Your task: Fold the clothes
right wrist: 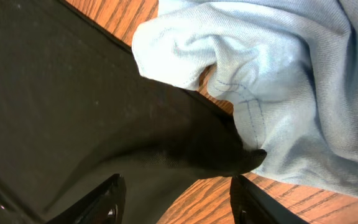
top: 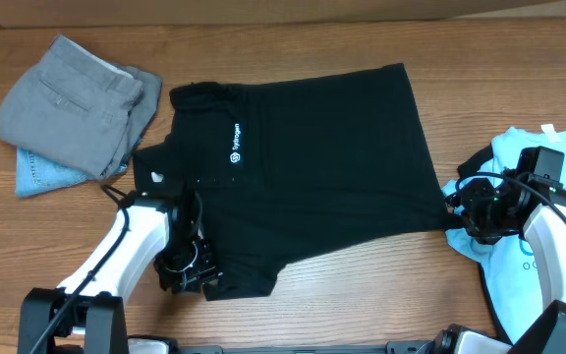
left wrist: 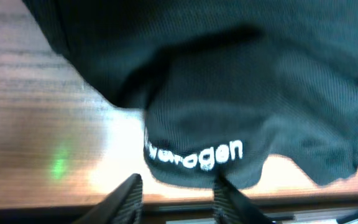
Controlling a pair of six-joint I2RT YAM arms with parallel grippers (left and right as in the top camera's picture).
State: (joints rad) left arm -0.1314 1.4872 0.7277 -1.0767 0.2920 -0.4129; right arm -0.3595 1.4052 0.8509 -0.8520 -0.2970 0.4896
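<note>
The clothes here are mainly a black T-shirt [top: 312,167] lying flat mid-table, with a small white chest logo [top: 236,145]. My left gripper [top: 187,270] is at its near-left sleeve. In the left wrist view the sleeve [left wrist: 197,162] with white text lies just past the left gripper [left wrist: 178,185], which is open with nothing between its fingers. My right gripper [top: 457,208] is at the shirt's right corner. In the right wrist view that black corner [right wrist: 229,155] lies loose ahead of the open right gripper [right wrist: 176,185], with bare wood between the fingers.
A light blue garment [top: 543,197] lies crumpled at the right, under the right arm and touching the black corner [right wrist: 291,93]. Folded grey trousers [top: 77,103] sit on a blue item [top: 42,175] at the back left. The table's front edge runs close behind the left gripper.
</note>
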